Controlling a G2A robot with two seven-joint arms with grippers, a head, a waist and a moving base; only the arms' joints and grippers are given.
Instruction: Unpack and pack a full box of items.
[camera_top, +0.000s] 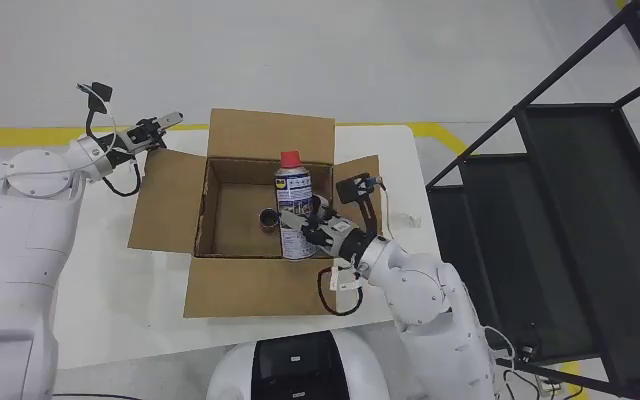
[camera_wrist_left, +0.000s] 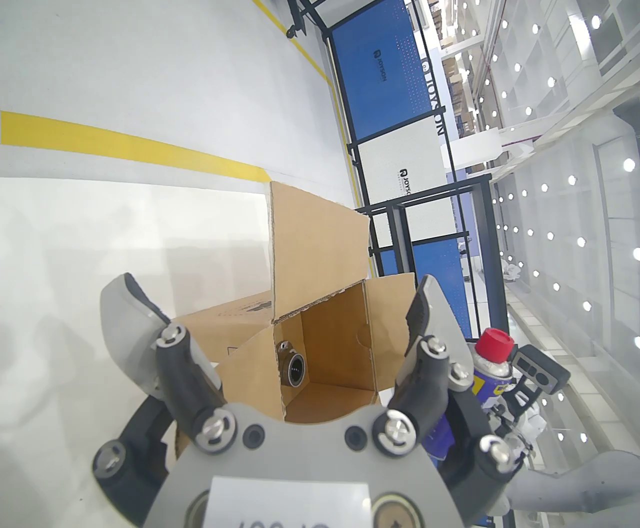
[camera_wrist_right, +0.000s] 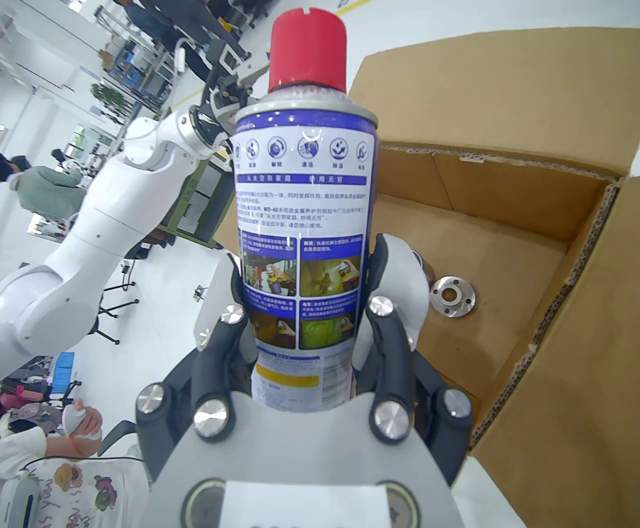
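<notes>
Top view: the right gripper (camera_top: 312, 230) is clamped on the lower body of the spray can (camera_top: 291, 195), which is held on its side over the right part of the open box (camera_top: 270, 172). I cannot tell whether the can is going out or in. Either way it is best carried straight up or down, red cap toward the far side, so its base clears the near wall and the right flap. The left gripper (camera_top: 165, 122) hangs outside the box by its far left corner, well apart from the can

Left wrist view: the left gripper's fingers (camera_wrist_left: 425, 320) are spread with nothing between them and point at the box's left side. A metal bearing (camera_wrist_left: 291, 369) lies inside

Right wrist view: the right arm's two fingers press the can's sides low down. That grip could let so long a can tip, so slow travel seems wise. The bearing rests on the box floor near the can and should be avoided
</notes>
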